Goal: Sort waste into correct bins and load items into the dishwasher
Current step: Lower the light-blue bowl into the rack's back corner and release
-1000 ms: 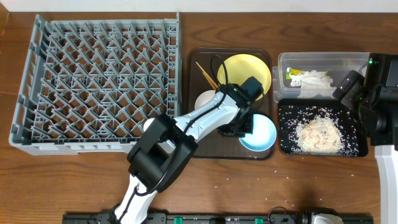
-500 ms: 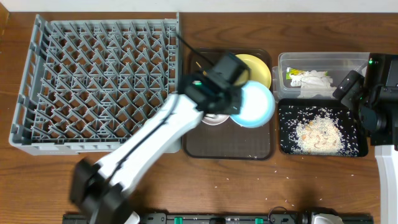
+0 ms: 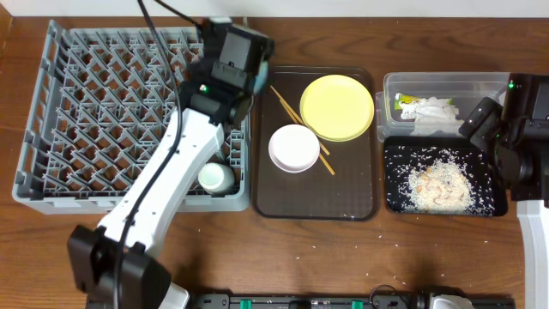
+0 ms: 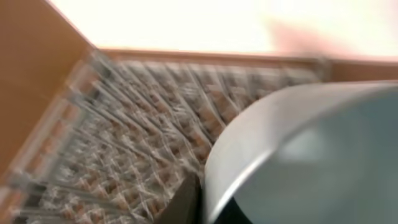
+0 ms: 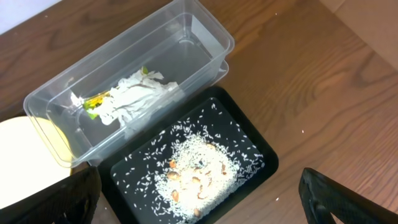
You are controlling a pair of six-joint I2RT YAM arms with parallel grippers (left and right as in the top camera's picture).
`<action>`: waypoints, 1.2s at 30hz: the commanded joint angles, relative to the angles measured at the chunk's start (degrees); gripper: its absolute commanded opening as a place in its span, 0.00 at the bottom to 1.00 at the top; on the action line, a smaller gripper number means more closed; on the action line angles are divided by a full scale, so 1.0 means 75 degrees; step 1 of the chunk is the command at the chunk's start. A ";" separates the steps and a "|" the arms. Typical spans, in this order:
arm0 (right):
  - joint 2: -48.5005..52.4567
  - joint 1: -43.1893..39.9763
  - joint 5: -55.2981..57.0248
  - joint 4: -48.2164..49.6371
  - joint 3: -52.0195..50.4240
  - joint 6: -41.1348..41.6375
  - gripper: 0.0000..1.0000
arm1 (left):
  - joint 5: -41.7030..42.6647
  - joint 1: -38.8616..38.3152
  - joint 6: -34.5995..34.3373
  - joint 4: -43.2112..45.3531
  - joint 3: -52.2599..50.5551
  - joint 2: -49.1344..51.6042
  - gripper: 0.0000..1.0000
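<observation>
Your left tool (image 3: 241, 77) clamped on blue bowl (image 4: 311, 155) over rack (image 3: 111, 112) far-right corner. Lower slowly, slot rim between pegs, avoid cup (image 3: 214, 178). Right tool (image 5: 199, 203) spread, idle.

counter (image 3: 446, 257): dark reddish-brown wood grain, fills the overhead view | serving tray (image 3: 313, 202): dark brown, rectangular, rounded corners, raised rim, flat near the counter's middle, long side running front to back | wall (image 3: 343, 7): pale strip along the far edge | rail (image 3: 326, 302): black, green clips, along the near edge
</observation>
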 commanded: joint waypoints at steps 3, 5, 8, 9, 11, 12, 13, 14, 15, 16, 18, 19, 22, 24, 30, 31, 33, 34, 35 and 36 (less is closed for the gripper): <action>-0.0006 -0.0026 0.0076 -0.0009 0.0026 0.0143 0.99 | -0.2550 0.0181 0.1641 0.1533 0.0090 0.0912 0.07; -0.0006 -0.0026 0.0076 -0.0009 0.0026 0.0143 0.99 | -0.2970 0.0178 0.1990 0.2127 0.0090 0.1236 0.07; -0.0006 -0.0026 0.0076 -0.0009 0.0026 0.0143 0.99 | -0.3587 0.0189 0.2352 0.3034 0.0090 0.1714 0.07; -0.0006 -0.0026 0.0076 -0.0009 0.0026 0.0143 0.99 | -0.3672 0.0189 0.2419 0.3270 0.0090 0.1853 0.07; -0.0006 -0.0026 0.0076 -0.0009 0.0026 0.0143 0.99 | -0.3692 0.0195 0.2565 0.3652 0.0090 0.2113 0.07; -0.0006 -0.0026 0.0076 -0.0009 0.0026 0.0143 0.99 | -0.3768 0.0195 0.2567 0.3847 0.0090 0.2244 0.08; -0.0003 -0.0026 0.0076 -0.0009 0.0026 0.0143 0.99 | -0.3917 0.0198 0.2570 0.4170 0.0090 0.2445 0.07; -0.0006 -0.0026 0.0076 -0.0009 0.0026 0.0143 0.99 | -0.4033 0.0201 0.2573 0.4403 0.0090 0.2576 0.07; -0.0006 -0.0026 0.0076 -0.0009 0.0026 0.0143 0.99 | -0.4077 0.0204 0.2579 0.4605 0.0090 0.2707 0.08; -0.0006 -0.0026 0.0076 -0.0009 0.0026 0.0143 0.99 | -0.4074 0.0210 0.2675 0.4820 0.0090 0.2838 0.07; -0.0006 -0.0026 0.0076 -0.0009 0.0026 0.0143 0.99 | -0.4106 0.0230 0.2844 0.5193 0.0090 0.3066 0.07; -0.0006 -0.0026 0.0076 -0.0009 0.0026 0.0143 0.99 | -0.4132 0.0254 0.2926 0.5380 0.0090 0.3162 0.07; -0.0006 -0.0026 0.0076 -0.0009 0.0026 0.0143 0.99 | -0.4130 0.0385 0.2970 0.5788 0.0090 0.3480 0.07; -0.0006 -0.0026 0.0076 -0.0009 0.0026 0.0143 0.99 | -0.4167 0.0455 0.2967 0.5907 0.0090 0.3617 0.07; -0.0006 -0.0026 0.0076 -0.0009 0.0026 0.0143 0.99 | -0.4494 0.0629 0.2996 0.6347 0.0090 0.3780 0.07; -0.0003 -0.0026 0.0076 -0.0009 0.0026 0.0143 0.99 | -0.4494 0.0647 0.3008 0.6400 0.0090 0.3780 0.07; -0.0006 -0.0026 0.0076 -0.0009 0.0026 0.0143 0.99 | -0.4491 0.0682 0.3019 0.6417 0.0090 0.3780 0.07; -0.0006 -0.0026 0.0076 -0.0009 0.0026 0.0143 0.99 | -0.4491 0.0682 0.3019 0.6406 0.0087 0.3783 0.07; -0.0006 -0.0026 0.0076 -0.0009 0.0026 0.0143 0.99 | -0.4491 0.0679 0.3019 0.6403 0.0073 0.3786 0.07; -0.0006 -0.0026 0.0076 -0.0009 0.0026 0.0143 0.99 | -0.4488 0.0679 0.3019 0.6406 0.0044 0.3786 0.07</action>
